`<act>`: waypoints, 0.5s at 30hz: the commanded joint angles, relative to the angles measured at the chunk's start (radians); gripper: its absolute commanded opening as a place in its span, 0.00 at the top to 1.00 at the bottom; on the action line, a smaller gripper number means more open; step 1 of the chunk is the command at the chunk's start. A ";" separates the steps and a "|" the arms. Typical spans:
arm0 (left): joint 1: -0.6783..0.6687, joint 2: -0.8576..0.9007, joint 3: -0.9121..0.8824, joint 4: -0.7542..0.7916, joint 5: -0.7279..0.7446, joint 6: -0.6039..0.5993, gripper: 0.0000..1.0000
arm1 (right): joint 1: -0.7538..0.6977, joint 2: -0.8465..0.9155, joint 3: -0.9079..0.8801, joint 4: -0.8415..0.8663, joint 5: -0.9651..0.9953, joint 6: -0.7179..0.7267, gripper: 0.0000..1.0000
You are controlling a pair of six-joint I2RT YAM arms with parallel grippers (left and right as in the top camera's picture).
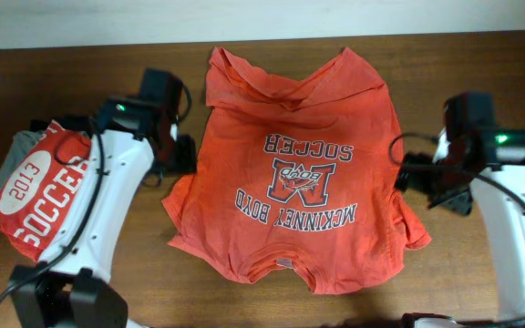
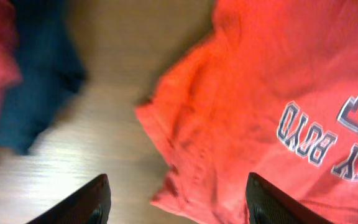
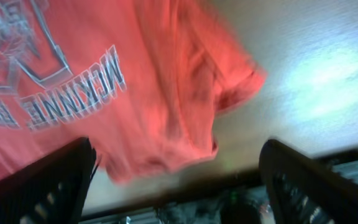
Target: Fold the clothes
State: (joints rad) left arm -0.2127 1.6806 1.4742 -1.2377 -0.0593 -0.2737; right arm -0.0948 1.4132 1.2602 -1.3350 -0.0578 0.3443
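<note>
orange-red t-shirt (image 1: 299, 173) spread print-up at mid table (image 1: 427, 64), between the two arms
neck end toward the arm bases, hem rumpled at the far side. left gripper (image 2: 178, 194) over one sleeve edge, fingers wide apart, gripping nothing. right gripper (image 3: 178, 158) by the other sleeve, spread wider, empty. folded red "2013 soccer" shirt (image 1: 48, 187) at the left table edge, well apart from the t-shirt

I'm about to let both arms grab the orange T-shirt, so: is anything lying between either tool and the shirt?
Nothing visible does. Each wrist view shows a large part of the orange T-shirt and table wood below the open left tool and right tool. The folded pile lies aside, past the left arm.
</note>
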 commanded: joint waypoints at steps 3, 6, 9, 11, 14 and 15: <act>0.005 -0.001 -0.215 0.064 0.171 -0.026 0.30 | 0.003 -0.008 -0.198 0.031 -0.093 0.012 0.14; 0.005 -0.001 -0.296 0.098 0.176 -0.034 0.30 | 0.003 -0.008 -0.281 0.052 -0.093 0.012 0.14; 0.004 -0.002 -0.328 0.087 0.178 -0.037 0.30 | 0.003 -0.008 -0.326 0.043 -0.129 -0.008 0.14; 0.004 -0.002 -0.331 0.060 0.179 -0.037 0.31 | 0.003 -0.008 -0.346 0.037 -0.180 -0.033 0.14; 0.004 -0.002 -0.331 0.037 0.179 -0.038 0.30 | 0.004 -0.008 -0.358 0.039 -0.204 -0.033 0.14; 0.004 -0.002 -0.332 0.038 0.179 -0.037 0.31 | 0.004 -0.008 -0.359 0.042 -0.204 -0.033 0.14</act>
State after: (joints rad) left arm -0.2127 1.6806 1.1473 -1.1946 0.1005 -0.2970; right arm -0.0948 1.4132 0.9100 -1.2961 -0.2134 0.3271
